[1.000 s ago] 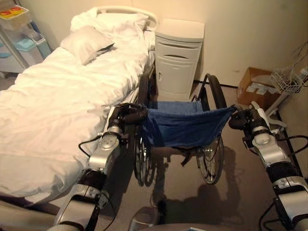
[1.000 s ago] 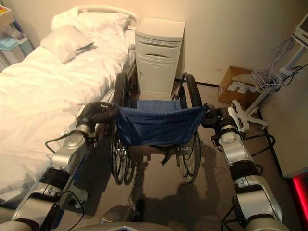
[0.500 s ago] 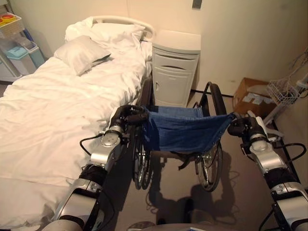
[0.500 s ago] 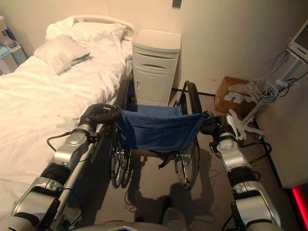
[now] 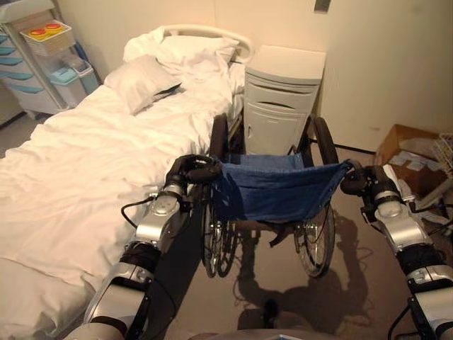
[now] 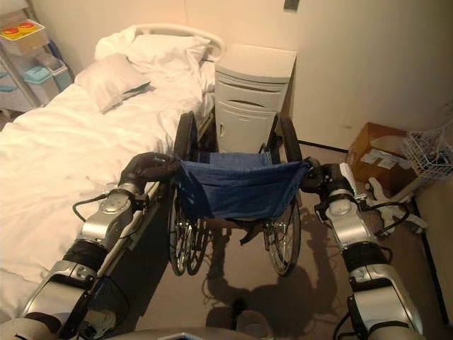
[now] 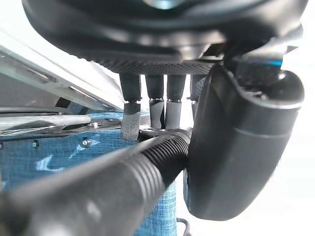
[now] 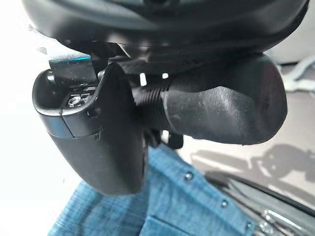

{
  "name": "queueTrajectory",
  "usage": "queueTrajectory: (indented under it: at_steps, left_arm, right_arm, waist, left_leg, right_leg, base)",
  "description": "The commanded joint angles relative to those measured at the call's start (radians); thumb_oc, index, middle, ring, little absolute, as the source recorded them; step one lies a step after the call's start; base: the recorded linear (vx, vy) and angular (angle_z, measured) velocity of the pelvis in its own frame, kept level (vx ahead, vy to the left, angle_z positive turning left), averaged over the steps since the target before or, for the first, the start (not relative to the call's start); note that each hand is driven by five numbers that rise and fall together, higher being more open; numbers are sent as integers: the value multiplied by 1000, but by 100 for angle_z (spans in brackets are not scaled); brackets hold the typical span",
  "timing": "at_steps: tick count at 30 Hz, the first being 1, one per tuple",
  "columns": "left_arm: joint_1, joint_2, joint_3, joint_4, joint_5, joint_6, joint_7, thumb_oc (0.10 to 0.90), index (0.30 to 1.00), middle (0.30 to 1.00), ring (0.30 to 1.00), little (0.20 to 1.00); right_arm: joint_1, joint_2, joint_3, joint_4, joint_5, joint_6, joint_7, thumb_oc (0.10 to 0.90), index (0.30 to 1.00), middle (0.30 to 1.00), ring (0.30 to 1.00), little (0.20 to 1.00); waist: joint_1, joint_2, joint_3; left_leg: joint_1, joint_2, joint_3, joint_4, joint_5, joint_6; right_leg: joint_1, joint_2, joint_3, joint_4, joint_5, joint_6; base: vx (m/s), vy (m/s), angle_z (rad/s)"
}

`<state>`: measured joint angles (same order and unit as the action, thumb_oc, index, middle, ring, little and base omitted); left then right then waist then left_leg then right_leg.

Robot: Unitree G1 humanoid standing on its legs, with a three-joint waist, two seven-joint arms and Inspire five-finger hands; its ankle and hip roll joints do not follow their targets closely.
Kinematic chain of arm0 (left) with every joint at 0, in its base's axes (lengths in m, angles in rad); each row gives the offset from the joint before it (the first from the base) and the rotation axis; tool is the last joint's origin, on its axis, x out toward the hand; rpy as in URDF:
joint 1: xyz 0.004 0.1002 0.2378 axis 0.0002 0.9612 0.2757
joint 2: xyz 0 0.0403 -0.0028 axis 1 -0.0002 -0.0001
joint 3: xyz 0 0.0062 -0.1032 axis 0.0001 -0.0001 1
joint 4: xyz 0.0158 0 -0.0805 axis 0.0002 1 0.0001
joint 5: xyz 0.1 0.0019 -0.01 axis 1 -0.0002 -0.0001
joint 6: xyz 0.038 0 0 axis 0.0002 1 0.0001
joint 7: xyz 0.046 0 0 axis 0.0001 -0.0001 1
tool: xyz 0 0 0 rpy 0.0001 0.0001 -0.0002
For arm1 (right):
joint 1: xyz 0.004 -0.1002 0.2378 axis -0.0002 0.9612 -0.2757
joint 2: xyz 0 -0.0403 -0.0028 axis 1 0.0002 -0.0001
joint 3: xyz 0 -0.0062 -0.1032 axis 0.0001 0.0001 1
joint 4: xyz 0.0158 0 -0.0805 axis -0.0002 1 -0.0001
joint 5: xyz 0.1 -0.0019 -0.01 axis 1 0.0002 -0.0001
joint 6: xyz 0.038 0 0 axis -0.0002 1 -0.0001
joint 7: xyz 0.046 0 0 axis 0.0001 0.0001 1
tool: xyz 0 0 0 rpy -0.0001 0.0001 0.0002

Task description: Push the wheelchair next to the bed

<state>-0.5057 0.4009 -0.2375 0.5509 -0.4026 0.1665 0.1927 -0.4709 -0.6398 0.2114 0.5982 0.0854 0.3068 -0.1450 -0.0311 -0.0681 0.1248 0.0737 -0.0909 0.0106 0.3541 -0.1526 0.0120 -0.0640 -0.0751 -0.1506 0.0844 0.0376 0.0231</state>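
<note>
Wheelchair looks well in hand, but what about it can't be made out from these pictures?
- Front of the wheelchair: the blue backrest hides the footrests and part of the seat in both eye views.
- Gap to the bed: left hand and arm cover it.
- Right hand: the push handle hides the fingers in the right wrist view.

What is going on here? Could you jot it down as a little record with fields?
Left robot hand: curled round the wheelchair's left push handle
Right robot hand: curled round the right push handle
Wheelchair: blue sling back, standing beside the bed, facing the bedside cabinet
Bed: white sheets, pillow near the head
Bedside cabinet: white, against the wall
Cardboard box: on the floor, to the right
</note>
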Motion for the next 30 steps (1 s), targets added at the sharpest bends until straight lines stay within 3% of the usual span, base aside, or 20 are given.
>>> queueTrajectory:
  at_steps: [1,2,3,4,5,6,7,10,17,26,30]
  left_arm:
    - [39,2,-62,75,89,31,74,400,300,300,300,300]
    - [40,2,-62,73,95,23,75,400,300,300,300,300]
    - [42,3,-57,74,90,19,79,400,300,300,300,300]
    - [42,2,-58,74,82,17,88,538,507,507,507,507]
    - [46,0,-53,70,88,20,94,800,900,900,900,900]
    - [50,3,-45,64,92,22,90,800,900,900,900,900]
    - [52,13,-39,57,85,17,87,800,900,900,900,900]
    - [51,23,-25,73,79,1,65,800,900,900,900,900]
    - [90,23,-19,49,81,8,57,800,900,900,900,900]
    - [167,3,28,-8,70,-57,107,800,900,900,900,900]
    - [234,-5,64,-80,128,-88,153,800,900,900,900,900]
  right_arm:
    - [9,9,83,5,34,-78,104,400,300,300,300,300]
    - [12,21,89,9,35,-87,89,400,300,300,300,300]
    - [14,26,91,7,40,-88,76,400,300,300,300,300]
    - [19,34,89,6,32,-89,73,400,300,300,300,300]
    - [24,42,88,-4,28,-78,65,400,300,300,300,300]
    - [34,43,88,-16,28,-75,55,558,538,538,538,538]
    - [51,47,84,-26,32,-79,43,800,900,900,900,900]
    - [64,55,68,-12,22,-93,36,800,900,900,900,900]
    - [73,51,57,-38,28,-76,25,800,900,900,900,900]
    - [133,70,16,-116,19,-91,-17,800,900,900,900,900]
    - [188,81,-25,-188,3,-117,-35,800,900,900,900,900]
  waist:
    - [17,1,46]
    - [33,18,63]
    - [43,24,72]
    - [51,23,82]
    - [51,24,78]
    - [48,33,68]
    - [45,44,58]
    - [37,56,29]
    - [35,59,0]
    - [33,64,-7]
    - [37,63,-4]
  left_leg:
    - [-110,83,53,64,108,-34]
    - [-135,103,63,-102,165,-47]
    - [-151,112,68,-182,188,-52]
    - [-167,85,43,-158,187,-49]
    - [-156,60,17,-166,152,-32]
    - [-127,56,5,-219,142,-22]
    - [-83,53,-6,-284,138,-11]
    - [-15,60,15,-358,134,-9]
    - [9,61,36,-363,115,-2]
    - [33,58,47,-373,100,12]
    - [37,55,47,-371,93,17]
  right_leg:
    - [92,-6,9,-45,6,45]
    - [136,11,11,-55,-6,52]
    - [160,14,8,-64,-13,53]
    - [171,13,15,-65,-19,51]
    - [160,9,22,-59,-27,55]
    - [145,10,17,-50,-31,59]
    - [131,8,2,-39,-38,61]
    - [133,1,-24,-47,-47,69]
    - [131,-5,-20,-45,-59,72]
    - [140,0,-3,-42,-68,73]
    - [143,4,1,-42,-74,71]
  base:
    - [120,21,1]
    - [136,69,-31]
    - [133,83,-34]
    - [112,79,-37]
    - [90,86,-35]
    - [108,132,-64]
    - [105,131,-66]
    - [99,85,-23]
    - [62,37,-9]
    - [34,13,-8]
    - [9,-5,-5]
